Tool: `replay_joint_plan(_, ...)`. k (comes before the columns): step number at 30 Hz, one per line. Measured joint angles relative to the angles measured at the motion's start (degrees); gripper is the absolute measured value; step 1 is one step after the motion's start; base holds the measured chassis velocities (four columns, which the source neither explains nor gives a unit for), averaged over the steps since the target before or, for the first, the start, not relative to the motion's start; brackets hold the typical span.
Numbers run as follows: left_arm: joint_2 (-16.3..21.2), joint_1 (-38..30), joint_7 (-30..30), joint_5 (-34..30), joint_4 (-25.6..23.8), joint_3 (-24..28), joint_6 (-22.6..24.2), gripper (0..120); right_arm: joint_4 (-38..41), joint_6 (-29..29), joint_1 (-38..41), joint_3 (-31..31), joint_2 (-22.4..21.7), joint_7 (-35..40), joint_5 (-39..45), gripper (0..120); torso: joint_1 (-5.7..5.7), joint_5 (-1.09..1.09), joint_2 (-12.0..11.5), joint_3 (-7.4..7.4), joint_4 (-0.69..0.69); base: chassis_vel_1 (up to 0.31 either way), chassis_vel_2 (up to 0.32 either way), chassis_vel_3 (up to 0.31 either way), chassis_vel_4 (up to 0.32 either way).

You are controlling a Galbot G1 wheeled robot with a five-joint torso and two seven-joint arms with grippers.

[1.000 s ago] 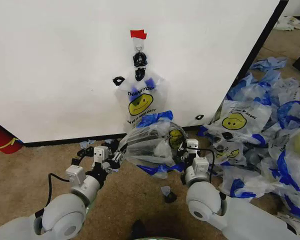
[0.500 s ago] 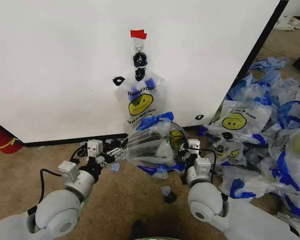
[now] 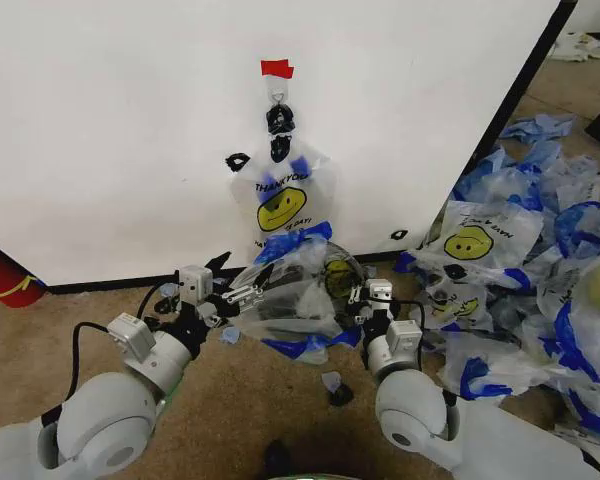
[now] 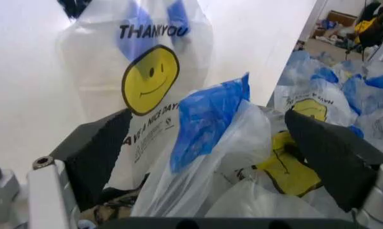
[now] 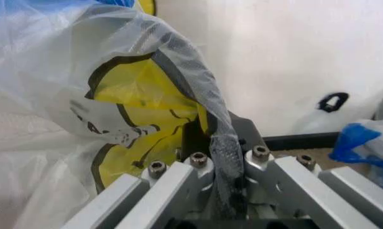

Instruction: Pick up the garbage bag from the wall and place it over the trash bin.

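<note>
Head view: the garbage bag is stretched between the two claws, low in front of the wall, with an identical bag hanging from the hook just beyond it. The left claw is at the bag's left edge, the right claw at its right edge. A dark curved edge of the bag's own film shows between them; a heap of spare bags lies off beyond the right claw.

Left wrist view: the left claw is spread wide, its dark fingers standing either side of the bunched film and blue handle, not pinching it.

Right wrist view: the right claw is clenched on a twisted strand of the garbage bag, film pulled taut from the tips.

To do this well, I'd judge the mouth needs stretching evenly: the left claw should get a firm bite on the rim before spreading, and the pull should stay gentle, since thin film tears or slips easily.
</note>
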Motion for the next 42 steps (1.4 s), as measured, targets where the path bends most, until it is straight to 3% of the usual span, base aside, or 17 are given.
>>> replay_joint_plan(26, -0.78, -1.75, 0.57, 1.03, 4.52, 3.45, -0.89, 90, 0.75, 0.06, 3.16, -5.01, -0.33, -0.36, 0.11, 0, 0.00, 0.00, 0.00, 0.00, 0.00, 0.000, 0.000, 0.000, 0.000)
replay_joint_plan(31, -1.01, -1.65, 0.57, 1.33, 4.74, 3.59, -1.08, 75, 0.58, 0.04, 3.16, -5.01, -0.29, -0.36, -0.15, 0, 0.00, 0.00, 0.00, 0.00, 0.00, 0.000, 0.000, 0.000, 0.000)
replay_joint_plan(42, -1.38, -1.04, 0.60, 2.17, 5.13, 3.65, -1.53, 31, 0.52, 0.01, 2.07, -4.79, -0.10, -0.33, -1.18, 0, 0.00, 0.00, 0.00, 0.00, 0.00, 0.000, 0.000, 0.000, 0.000)
